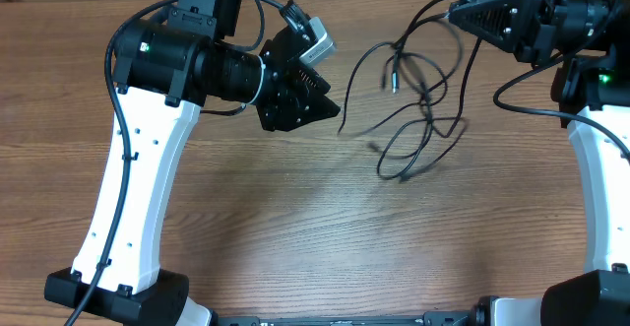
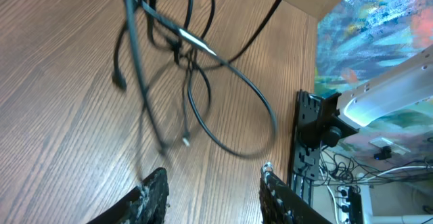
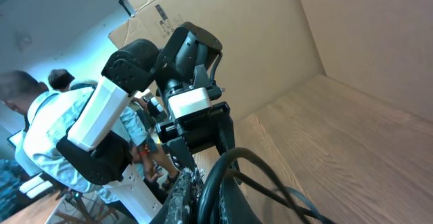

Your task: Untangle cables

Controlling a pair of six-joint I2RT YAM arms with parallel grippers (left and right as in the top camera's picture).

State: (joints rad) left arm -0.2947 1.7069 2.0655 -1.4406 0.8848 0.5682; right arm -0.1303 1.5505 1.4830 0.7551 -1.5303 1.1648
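Above the table's (image 1: 295, 228) far right side, the right gripper (image 1: 459, 13) is clenched on the cables (image 1: 427, 97) — tangled loops dangling. The left gripper (image 2: 213, 187) hangs spread just beside them — a hasty tug could tighten the knot or slip the hold.

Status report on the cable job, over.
Left gripper open, empty, beside the cables. Right gripper shut on them, one end held up. Loops tangled, hanging above the table. Nothing blocking.

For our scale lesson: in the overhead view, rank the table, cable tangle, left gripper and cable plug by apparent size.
Largest, table
then cable tangle
left gripper, nearer the camera, so that pair is unsure
smallest, plug
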